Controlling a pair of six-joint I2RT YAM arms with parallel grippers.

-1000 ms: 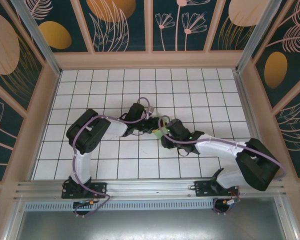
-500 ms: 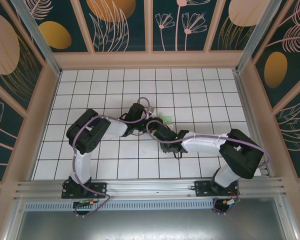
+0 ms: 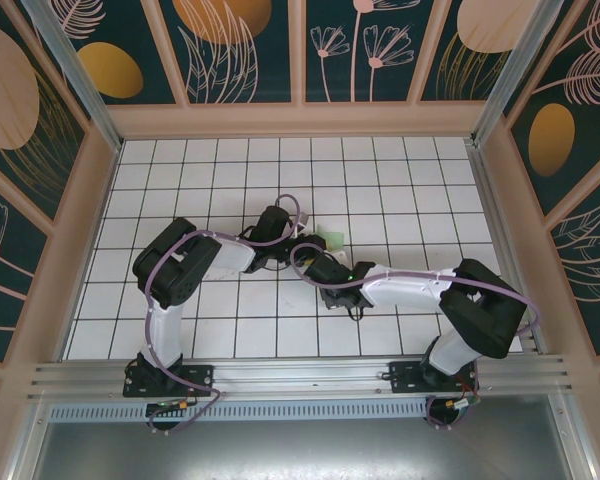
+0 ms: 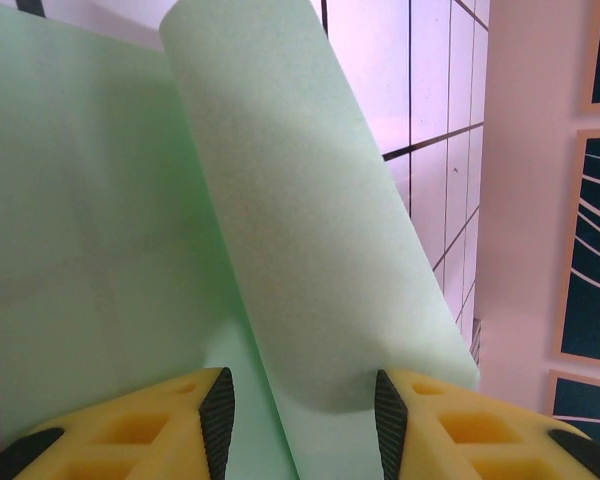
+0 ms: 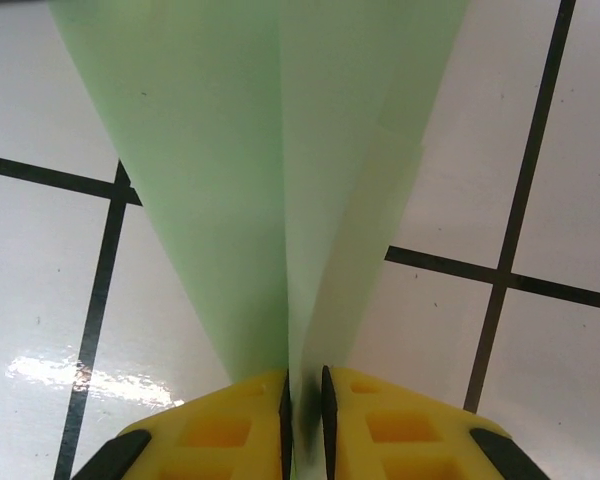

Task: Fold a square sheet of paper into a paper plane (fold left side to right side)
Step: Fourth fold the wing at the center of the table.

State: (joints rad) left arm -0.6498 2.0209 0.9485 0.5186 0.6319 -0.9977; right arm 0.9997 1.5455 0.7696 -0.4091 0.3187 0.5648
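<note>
Along the near edge a grey aluminium rail (image 3: 300,372) carries two arms. The left black-and-white robot arm (image 3: 170,275) rises from 7 o'clock and the right black-and-white robot arm (image 3: 485,315) from 5 o'clock, each trailed by one purple cable (image 3: 195,238). Both reach in over the white tiled table with black grid lines (image 3: 220,160) and meet near its centre.

One sheet is there: a thin, pale mint-green sheet of paper (image 5: 220,150), creased into several layers. From above, a small corner of it peeks out at 1 o'clock of the meeting wrists.

In the right wrist view the layers fan wide toward 12 o'clock and narrow toward 6 o'clock, with the long axis along that line. There they run into the right gripper (image 5: 305,385), whose two yellow fingers with black pads are drawn in to a thin slit, pinching the paper's edge.

In the left wrist view the left gripper (image 4: 302,400) has its two yellow fingers well apart, with flat paper beneath them. A curled flap of the same sheet rises between them, its long axis running from 5 o'clock to 11 o'clock. Its lower edge lies behind the finger at 5 o'clock and clear of the other, so no pinch shows.

Beyond the table stands a far wall of dark teal panels (image 3: 245,50) painted with orange discs and pale flowers, framed in pale wood.
</note>
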